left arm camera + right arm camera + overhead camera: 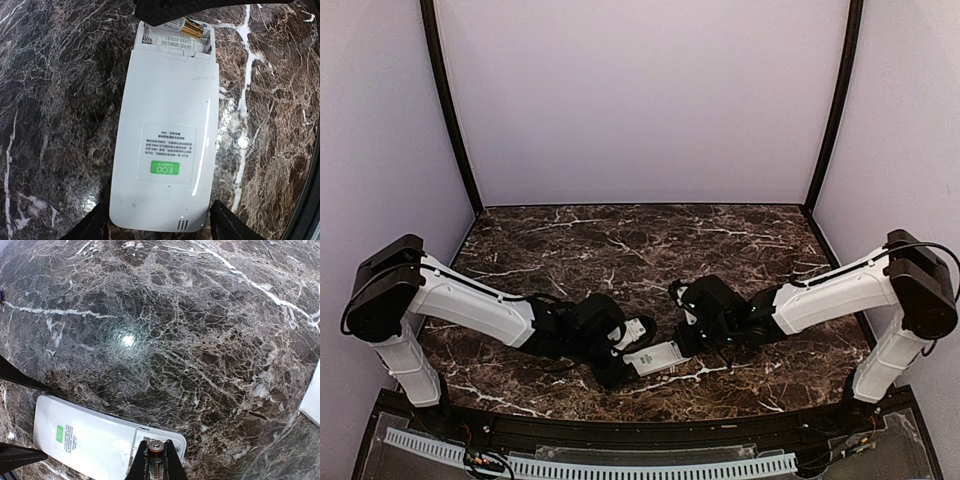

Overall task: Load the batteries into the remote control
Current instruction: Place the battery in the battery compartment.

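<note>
Both our arms reach inward and low, wrists nearly meeting. Our left gripper (628,352) stands spread wide; our right gripper (683,342) pinches a battery (155,449) tight.

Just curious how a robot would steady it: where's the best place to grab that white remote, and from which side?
Probably its two long edges at the labelled end, coming from above. The remote lies flat, back up, so only the narrow sides offer grip; the bay end is taken by the right gripper with a battery.

Glossy marble table (620,240), plastic remote control (165,135)
</note>
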{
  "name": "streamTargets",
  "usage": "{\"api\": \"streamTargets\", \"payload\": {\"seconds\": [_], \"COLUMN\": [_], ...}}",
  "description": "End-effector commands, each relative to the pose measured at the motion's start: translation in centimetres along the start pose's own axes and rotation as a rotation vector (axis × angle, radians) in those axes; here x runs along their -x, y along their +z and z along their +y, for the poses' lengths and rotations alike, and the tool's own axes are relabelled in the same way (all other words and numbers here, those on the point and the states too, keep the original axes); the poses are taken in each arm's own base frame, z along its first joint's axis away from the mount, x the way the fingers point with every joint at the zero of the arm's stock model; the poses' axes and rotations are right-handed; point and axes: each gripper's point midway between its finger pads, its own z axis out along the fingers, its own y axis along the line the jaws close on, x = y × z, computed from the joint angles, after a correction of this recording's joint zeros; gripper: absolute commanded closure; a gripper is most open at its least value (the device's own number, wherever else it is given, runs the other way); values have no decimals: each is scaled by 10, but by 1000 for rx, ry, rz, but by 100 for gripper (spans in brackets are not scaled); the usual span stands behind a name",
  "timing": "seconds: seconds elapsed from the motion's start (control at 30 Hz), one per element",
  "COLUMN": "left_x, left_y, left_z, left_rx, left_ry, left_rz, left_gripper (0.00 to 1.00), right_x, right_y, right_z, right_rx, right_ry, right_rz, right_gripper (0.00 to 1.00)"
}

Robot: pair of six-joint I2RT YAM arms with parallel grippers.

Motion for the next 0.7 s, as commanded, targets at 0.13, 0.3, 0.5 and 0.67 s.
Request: {"api": "streamTargets", "payload": {"seconds": [0.13,0.3,0.5,0.67], "left_x": [-45,-39,-35,-39], "left_y": [11,12,21,26], "left_z": [-2,-5,-4,-4], "left_rx": [-30,-47,-51,-53], "left_ry": [1,24,50,52], "left_rz": [162,140,129,141], "left_gripper": [31,30,29,30], "right_x": [-1,4,-2,-1], "right_y": [4,5,10,14], "right_z": [0,2,-3,-2], "right_rx": [5,5,-16,-11], "right_ry": [4,-17,-33,-47], "right_rz": [-31,-41,-37,-52], "right_gripper": [100,100,100,100]}}
